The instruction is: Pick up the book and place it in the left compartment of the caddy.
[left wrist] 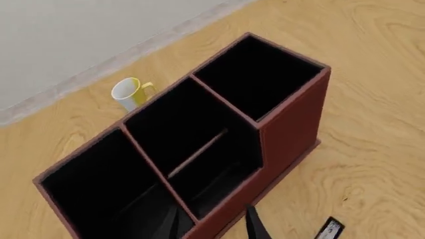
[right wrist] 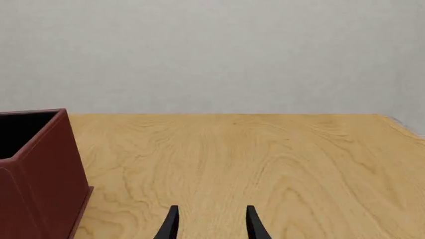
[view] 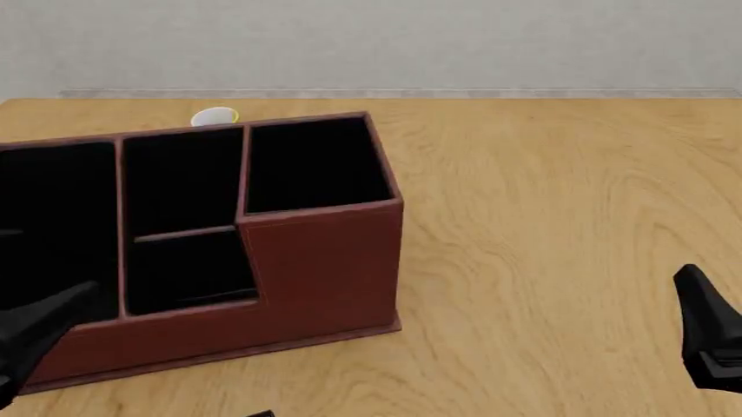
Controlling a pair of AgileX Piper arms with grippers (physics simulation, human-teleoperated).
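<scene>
Your left pincer (left wrist: 212,224) hangs spread over the caddy's (view: 325,269) near wall, holding nothing. Your right pincer (right wrist: 210,224) is spread too. The book (left wrist: 330,229) lies on the table (view: 557,217) beside the caddy.

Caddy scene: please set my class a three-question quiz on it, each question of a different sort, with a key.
1. True or false: the mug stands on the table, beyond the back wall of the caddy.
2. In the front view, which section of the caddy has a crossbar? A: the left one. B: the middle one. C: the tall right one.
3. Fill in: the right hand is open and grips ____.

Key: 1 true; 2 B; 3 nothing.
</scene>
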